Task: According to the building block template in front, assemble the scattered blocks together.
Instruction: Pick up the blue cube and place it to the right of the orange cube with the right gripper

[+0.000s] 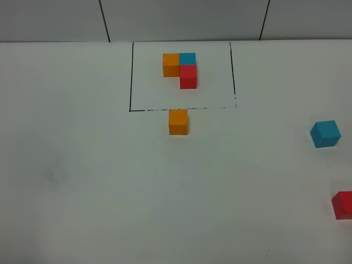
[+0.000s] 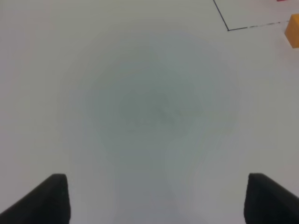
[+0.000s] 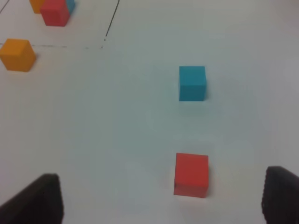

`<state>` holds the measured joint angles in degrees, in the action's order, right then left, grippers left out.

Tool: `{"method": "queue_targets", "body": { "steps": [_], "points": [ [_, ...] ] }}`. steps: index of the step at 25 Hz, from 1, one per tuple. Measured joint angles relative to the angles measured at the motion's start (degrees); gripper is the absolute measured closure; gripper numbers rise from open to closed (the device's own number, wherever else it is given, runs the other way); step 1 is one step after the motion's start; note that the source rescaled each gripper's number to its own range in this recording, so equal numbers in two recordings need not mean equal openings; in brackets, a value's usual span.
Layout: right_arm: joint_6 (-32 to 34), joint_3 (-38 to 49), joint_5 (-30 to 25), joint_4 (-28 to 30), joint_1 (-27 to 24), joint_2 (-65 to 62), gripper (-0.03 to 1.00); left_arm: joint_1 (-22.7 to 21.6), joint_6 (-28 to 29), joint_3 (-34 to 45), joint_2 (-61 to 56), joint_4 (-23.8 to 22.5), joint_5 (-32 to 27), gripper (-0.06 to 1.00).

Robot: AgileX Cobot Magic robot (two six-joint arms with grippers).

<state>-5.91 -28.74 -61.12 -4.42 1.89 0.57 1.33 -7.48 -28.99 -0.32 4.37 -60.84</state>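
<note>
Three loose cubes are spread over the white table, each apart from the others. The orange cube is set about midway across the width, toward the far edge, just outside the near line of the black outline. The blue cube is found close to the right edge, turned slightly askew. The red cube is placed nearer the front right corner and is partly cut off by the picture's border. The building block template is seen inside the outline by the far edge: orange and blue are joined in a row, with red attached on the near side of blue. The left gripper is held wide apart over bare table, with nothing gripped between its dark fingers. The right gripper is likewise spread wide and empty. The red cube is seen just ahead of it, with the blue cube further on.
</note>
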Motion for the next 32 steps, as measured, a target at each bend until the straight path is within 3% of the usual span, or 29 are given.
{"method": "queue_targets", "body": {
  "steps": [24, 32],
  "points": [
    [0.6, 0.0, 0.0, 0.5, 0.0, 0.1, 0.24, 0.0, 0.0, 0.0, 0.0, 0.0, 0.0, 0.16],
    [1.7, -3.5, 0.3, 1.7, 0.0, 17.2, 0.24, 0.0, 0.0, 0.0, 0.0, 0.0, 0.0, 0.16]
  ]
}}
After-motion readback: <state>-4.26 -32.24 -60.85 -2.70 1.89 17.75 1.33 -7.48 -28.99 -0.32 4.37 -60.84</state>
